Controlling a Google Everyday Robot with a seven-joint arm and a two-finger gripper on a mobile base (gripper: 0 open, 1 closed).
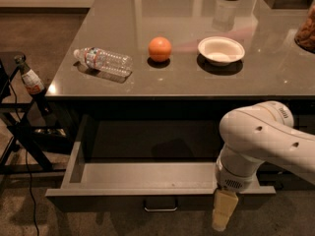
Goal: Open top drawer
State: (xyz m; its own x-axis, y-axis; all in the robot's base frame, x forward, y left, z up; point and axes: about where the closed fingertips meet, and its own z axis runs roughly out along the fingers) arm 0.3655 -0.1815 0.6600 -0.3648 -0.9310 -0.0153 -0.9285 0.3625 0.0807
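Note:
The top drawer (pixel 147 177) stands pulled far out from under the grey counter (pixel 206 82). Its grey inner walls and floor show, and nothing lies inside. Its dark front faces the camera, with a small metal bar handle (pixel 160 206) at the centre. My gripper (pixel 222 214) hangs from the white arm (pixel 261 141) at the drawer's front right corner, right of the handle and apart from it. It points down, just in front of the drawer's front edge.
On the counter lie a clear water bottle (pixel 103 61) on its side, an orange (pixel 160 49) and a white bowl (pixel 221 49). A jar (pixel 306 31) stands at the right edge. A black stand (pixel 19 132) with a small bottle (pixel 29 78) is at the left.

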